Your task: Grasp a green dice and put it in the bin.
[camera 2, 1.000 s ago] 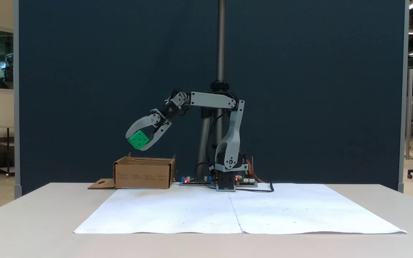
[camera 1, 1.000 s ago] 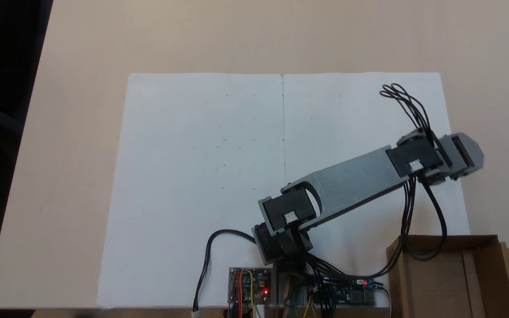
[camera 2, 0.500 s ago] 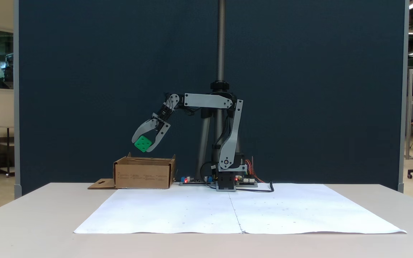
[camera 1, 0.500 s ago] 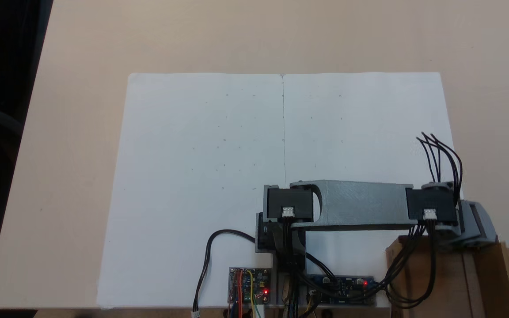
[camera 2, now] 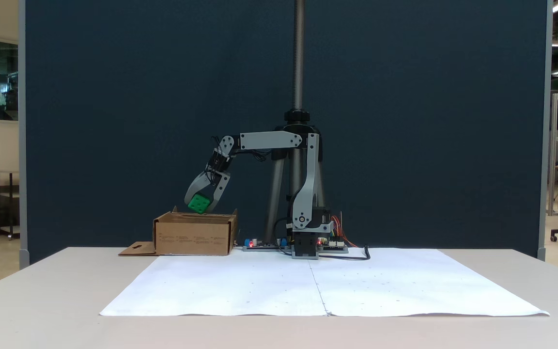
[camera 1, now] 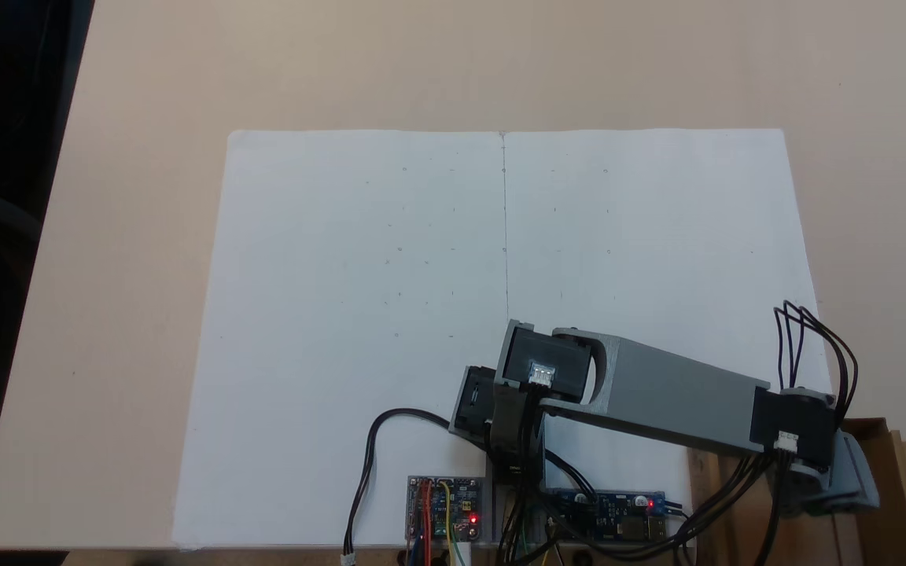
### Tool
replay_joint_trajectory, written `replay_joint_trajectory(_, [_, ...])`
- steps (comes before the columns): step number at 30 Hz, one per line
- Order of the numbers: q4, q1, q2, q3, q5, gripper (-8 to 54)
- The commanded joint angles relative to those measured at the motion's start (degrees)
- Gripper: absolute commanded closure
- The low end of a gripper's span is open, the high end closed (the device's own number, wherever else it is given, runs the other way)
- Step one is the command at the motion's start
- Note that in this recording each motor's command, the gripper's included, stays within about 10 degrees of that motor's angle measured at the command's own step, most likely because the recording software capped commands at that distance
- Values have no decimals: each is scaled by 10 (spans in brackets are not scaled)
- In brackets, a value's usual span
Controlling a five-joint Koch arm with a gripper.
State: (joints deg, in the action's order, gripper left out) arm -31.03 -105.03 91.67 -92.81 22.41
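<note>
The arm (camera 1: 681, 397) is hiding the dice from above; the lower edge is cutting off the bin (camera 1: 905, 503); pips are too small to count.

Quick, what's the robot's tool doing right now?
Tool: closed on the green dice, just above the cardboard box.

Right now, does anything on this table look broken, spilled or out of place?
Nothing stands out. The gripper holds the green dice just above the open cardboard bin, and the white paper lies flat on the table. The loose-looking black cables near the wrist simply arc up from the arm.
</note>
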Motion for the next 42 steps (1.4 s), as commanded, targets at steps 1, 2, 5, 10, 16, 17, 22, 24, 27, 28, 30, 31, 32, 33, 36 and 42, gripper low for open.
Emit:
replay_joint_trajectory(1, [-4, -19, 11, 31, 36, 207])
replay_joint_trajectory(2, [-4, -19, 8, 31, 36, 129])
replay_joint_trajectory(5, [-4, -19, 8, 30, 35, 62])
replay_joint_trajectory(10, [14, -18, 12, 31, 35, 62])
replay_joint_trajectory(16, [22, 9, 33, 31, 29, 62])
replay_joint_trajectory(17, [21, 18, 42, 31, 20, 62])
replay_joint_trajectory(22, [23, 94, 91, 38, -83, 63])
replay_joint_trajectory(24, [23, 142, 105, 48, -129, 63])
replay_joint_trajectory(27, [25, 243, 122, 80, -204, 62])
replay_joint_trajectory(28, [25, 272, 130, 89, -220, 63])
replay_joint_trajectory(30, [35, 323, 150, 98, -245, 62])
replay_joint_trajectory(31, [44, 351, 159, 99, -261, 62])
replay_joint_trajectory(32, [55, 381, 168, 99, -267, 62])
replay_joint_trajectory(33, [69, 416, 172, 99, -272, 62])
replay_joint_trajectory(36, [87, 529, 179, 99, -272, 56])
replay_joint_trajectory(42, [87, 740, 200, 89, -271, 35])
